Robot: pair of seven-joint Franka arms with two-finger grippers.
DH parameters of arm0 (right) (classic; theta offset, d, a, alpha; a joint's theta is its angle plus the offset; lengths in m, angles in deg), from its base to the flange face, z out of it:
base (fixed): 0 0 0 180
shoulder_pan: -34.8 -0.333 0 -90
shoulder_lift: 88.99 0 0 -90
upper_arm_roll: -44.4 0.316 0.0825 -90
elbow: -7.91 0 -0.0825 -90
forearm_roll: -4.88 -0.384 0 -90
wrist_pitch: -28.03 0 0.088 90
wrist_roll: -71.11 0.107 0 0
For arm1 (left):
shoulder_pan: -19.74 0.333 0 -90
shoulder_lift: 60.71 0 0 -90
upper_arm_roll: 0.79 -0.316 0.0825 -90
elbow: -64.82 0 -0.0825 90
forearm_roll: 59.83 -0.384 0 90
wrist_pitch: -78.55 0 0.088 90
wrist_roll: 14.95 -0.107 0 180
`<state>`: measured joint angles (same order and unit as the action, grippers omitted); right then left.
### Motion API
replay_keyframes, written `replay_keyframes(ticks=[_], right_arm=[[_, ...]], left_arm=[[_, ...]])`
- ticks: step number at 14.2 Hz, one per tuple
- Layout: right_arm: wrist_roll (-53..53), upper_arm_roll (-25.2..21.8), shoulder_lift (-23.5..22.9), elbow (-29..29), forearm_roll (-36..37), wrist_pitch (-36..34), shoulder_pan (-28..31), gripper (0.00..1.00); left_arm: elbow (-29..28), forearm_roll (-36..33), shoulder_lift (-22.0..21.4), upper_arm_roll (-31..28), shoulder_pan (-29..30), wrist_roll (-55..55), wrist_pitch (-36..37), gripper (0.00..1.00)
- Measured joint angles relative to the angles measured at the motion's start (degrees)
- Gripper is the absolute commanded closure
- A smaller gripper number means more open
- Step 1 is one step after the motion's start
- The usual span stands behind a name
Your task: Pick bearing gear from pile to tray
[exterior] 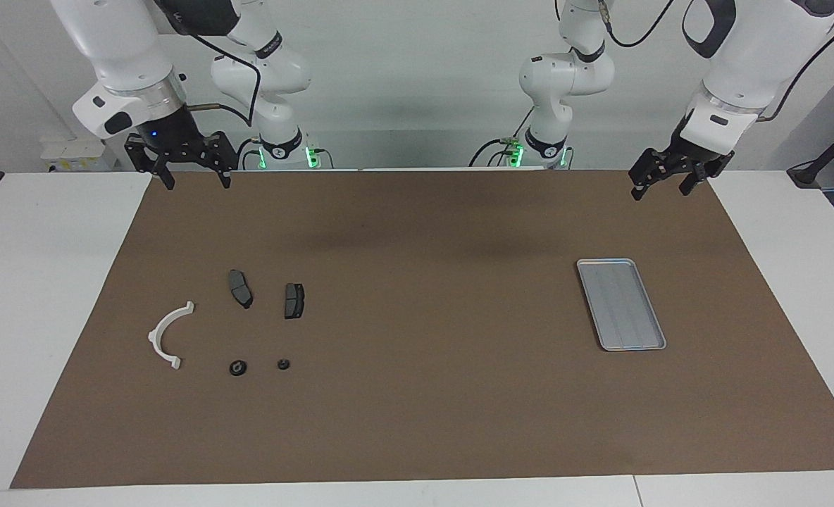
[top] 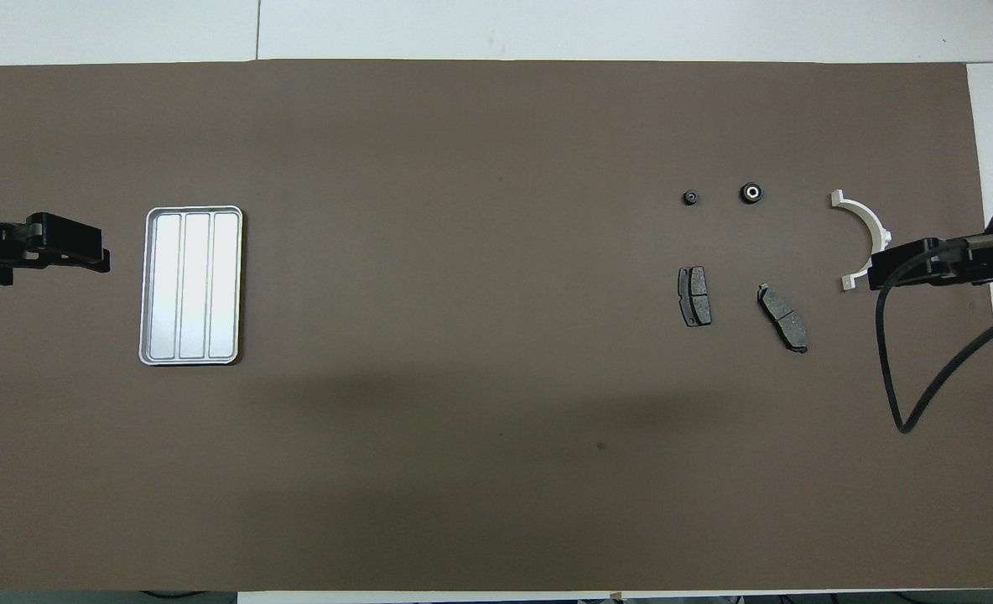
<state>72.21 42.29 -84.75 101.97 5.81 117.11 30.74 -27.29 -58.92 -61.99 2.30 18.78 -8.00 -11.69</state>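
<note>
Tray point(exterior: 620, 303) lying flat on brown mat point(exterior: 417, 422) toward the left arm's end of the table, nothing in it. Pile well apart from tray, toward the right arm's end: white bracket point(exterior: 167, 333) outermost from tray, two brake pads point(exterior: 240, 288) nearer to the robots than the two small black round pieces. Larger round piece point(exterior: 238, 367) with pale centre, the likely bearing gear, just beside smaller round piece point(exterior: 283, 364), which sits closer to tray; both resting on mat, untouched. Right gripper point(exterior: 191, 178) raised over mat edge at the right arm's end, well away from tray, fingers spread wide, holding nothing. Left gripper point(exterior: 661, 184) raised over mat edge at the left arm's end, closer to tray, fingers likewise apart and empty.
</note>
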Motion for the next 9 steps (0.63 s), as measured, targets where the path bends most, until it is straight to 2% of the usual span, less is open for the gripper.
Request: replay_keyframes(ticks=[9], right_arm=[[-2.68,0.10,0.33,0.62,0.00,0.79,-0.28,0.00]], left_arm=[[0.00,0.00,0.00,0.00,0.00,0.00,0.00,0.00]])
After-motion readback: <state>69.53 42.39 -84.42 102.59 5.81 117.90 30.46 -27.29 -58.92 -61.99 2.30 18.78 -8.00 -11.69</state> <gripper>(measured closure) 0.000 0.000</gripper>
